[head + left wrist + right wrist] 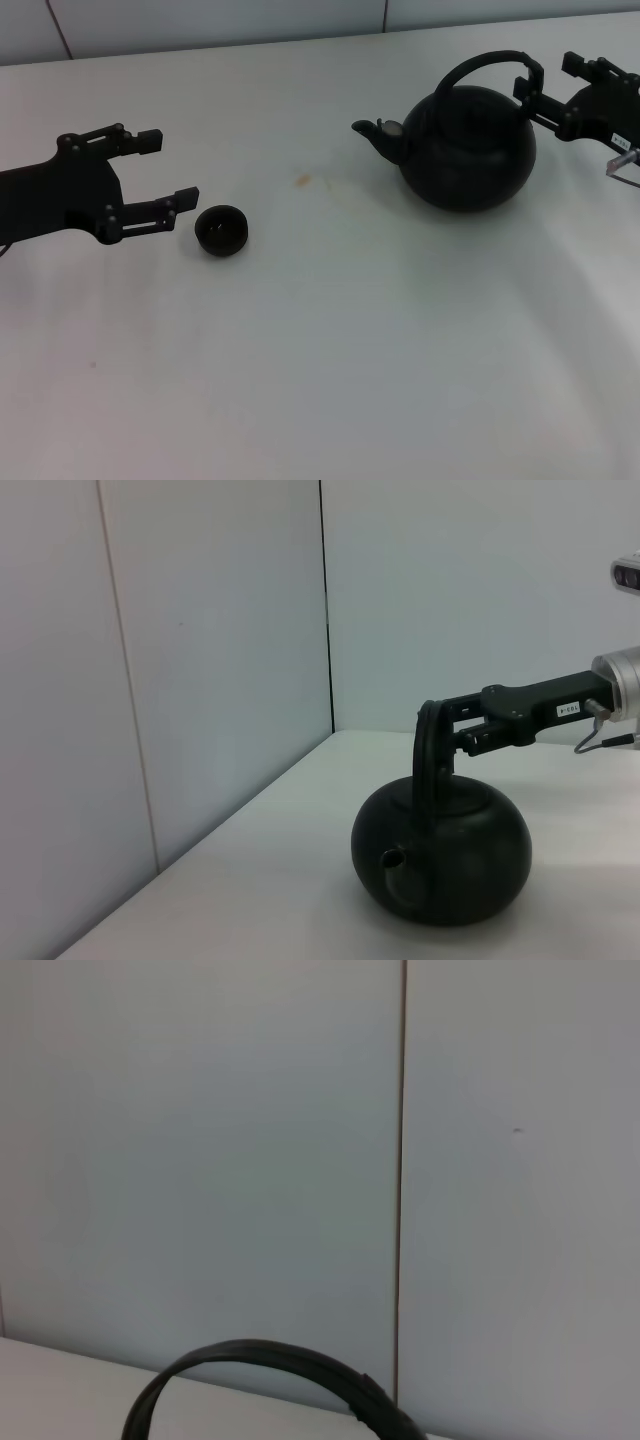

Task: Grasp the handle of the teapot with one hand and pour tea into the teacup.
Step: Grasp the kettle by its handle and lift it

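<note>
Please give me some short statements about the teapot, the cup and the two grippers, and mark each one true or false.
1. The large round matte-black teapot stands upright on the white table. True.
2. The small round black teacup sits directly under the teapot's spout. False: it is far off to the left, beside the left gripper.
3. The right gripper is at the black arched handle. True.
4. The left gripper is shut on the teacup. False: it is open, and the cup lies just past its fingertips.
5. The teapot is tilted, pouring. False: it rests level.
</note>
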